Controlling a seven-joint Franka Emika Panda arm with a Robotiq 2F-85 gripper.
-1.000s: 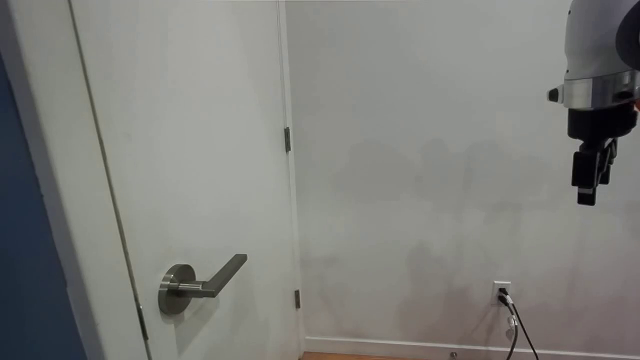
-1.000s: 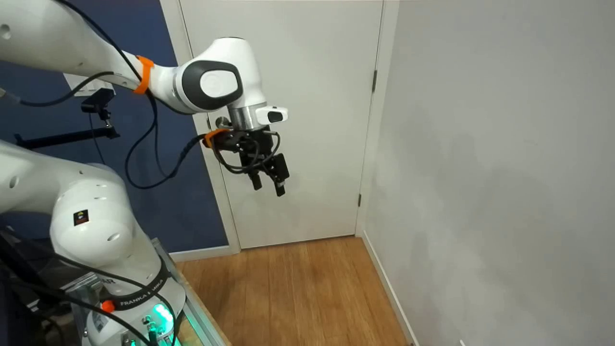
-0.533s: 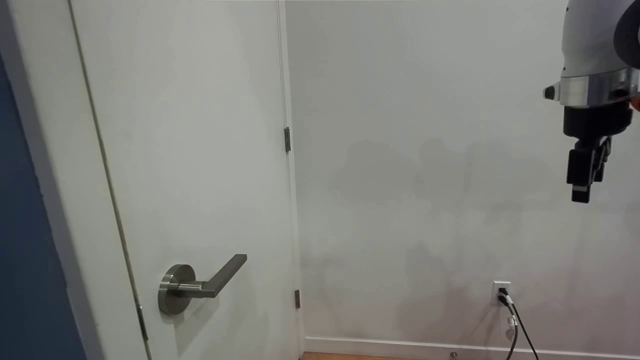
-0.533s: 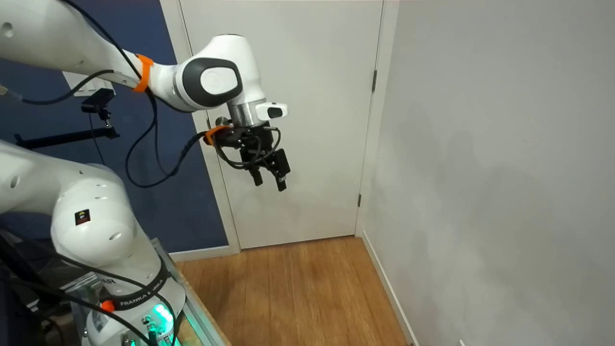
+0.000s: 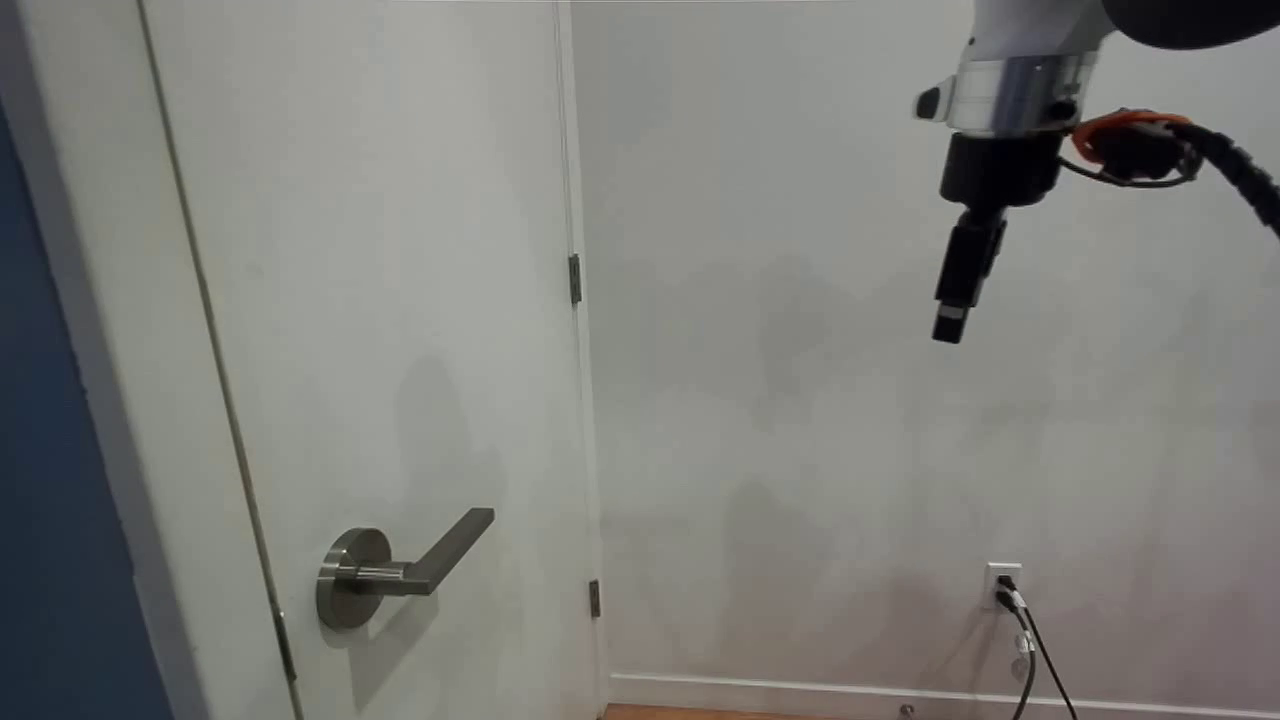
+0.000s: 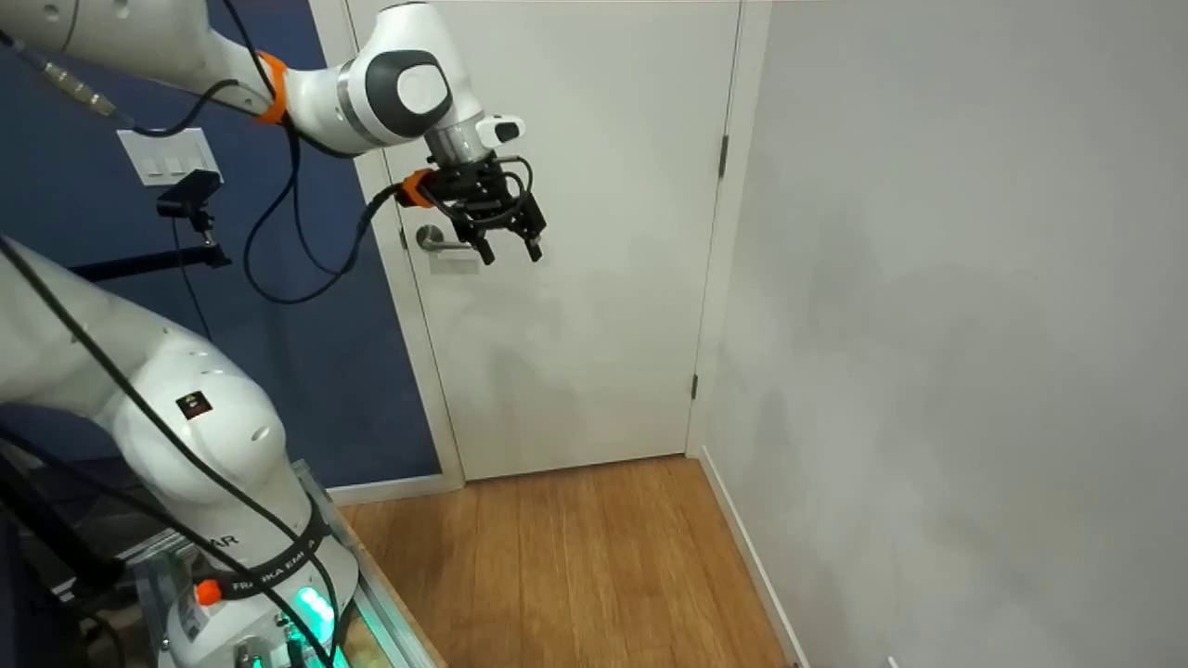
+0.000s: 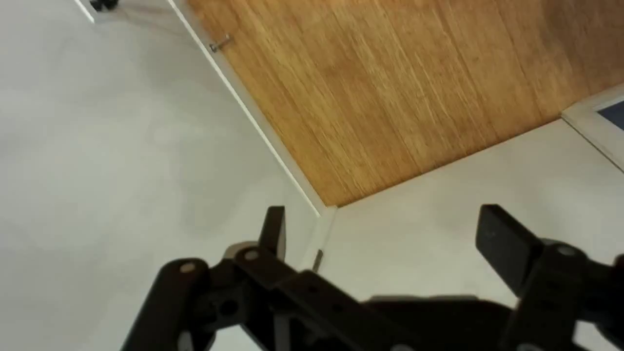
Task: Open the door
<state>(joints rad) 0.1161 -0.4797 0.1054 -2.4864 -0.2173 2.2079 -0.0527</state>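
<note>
In an exterior view, the spread, empty gripper (image 5: 950, 324) is hovering, probably pre-grasp and needing lowering toward the door's (image 5: 370, 300) handle (image 5: 409, 578) at eight o'clock.

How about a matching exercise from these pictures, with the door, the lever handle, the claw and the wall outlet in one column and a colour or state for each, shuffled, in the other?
Column one
1. door
2. lever handle
3. claw
4. wall outlet

Column two
A. has plugs in it
B. open, holding nothing
C. white and closed
D. silver-grey metal

Right pairs: 1-C, 2-D, 3-B, 4-A
</note>
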